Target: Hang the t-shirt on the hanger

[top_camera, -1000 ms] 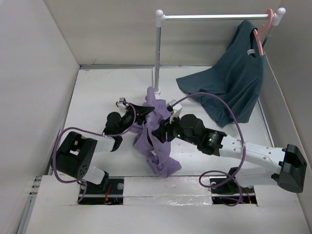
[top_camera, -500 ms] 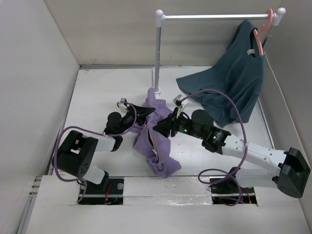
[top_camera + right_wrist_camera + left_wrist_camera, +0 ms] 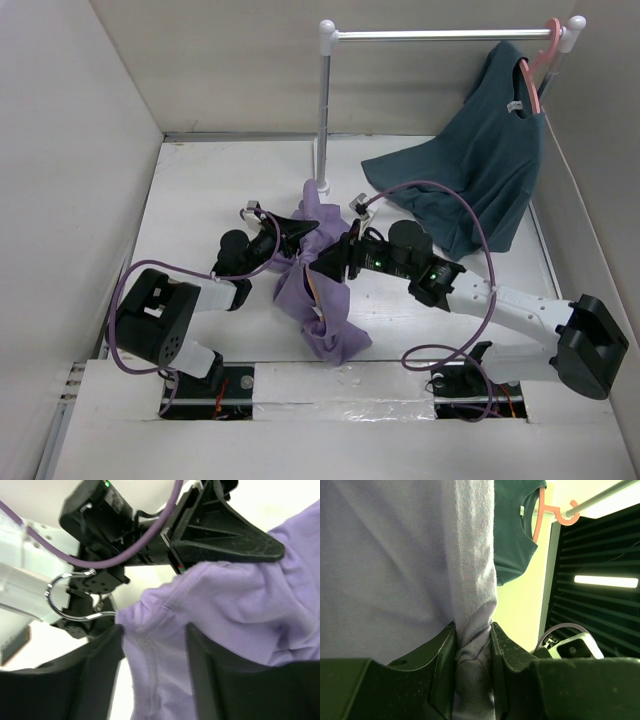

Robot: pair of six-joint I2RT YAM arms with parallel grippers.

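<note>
The lavender t-shirt (image 3: 318, 300) hangs bunched between both arms at the middle of the table. My left gripper (image 3: 297, 227) is shut on a fold of its upper edge, and the pinched fabric (image 3: 472, 660) fills the gap between the fingers in the left wrist view. My right gripper (image 3: 322, 263) is open, with its fingers (image 3: 100, 650) either side of a seamed edge of the t-shirt (image 3: 160, 680). Of the hanger, a thin tan sliver (image 3: 311, 286) shows inside the shirt. Its metal hook (image 3: 56, 589) shows in the right wrist view beside the left arm.
A white clothes rack (image 3: 325, 110) stands at the back of the table. A dark teal t-shirt (image 3: 480, 170) hangs from its right end on a pink hanger (image 3: 541, 62) and trails onto the table. Walls close in on the left, back and right.
My right arm has shifted only slightly, keeping its gripper at the t-shirt's edge. The left gripper has kept its hold and has not moved.
</note>
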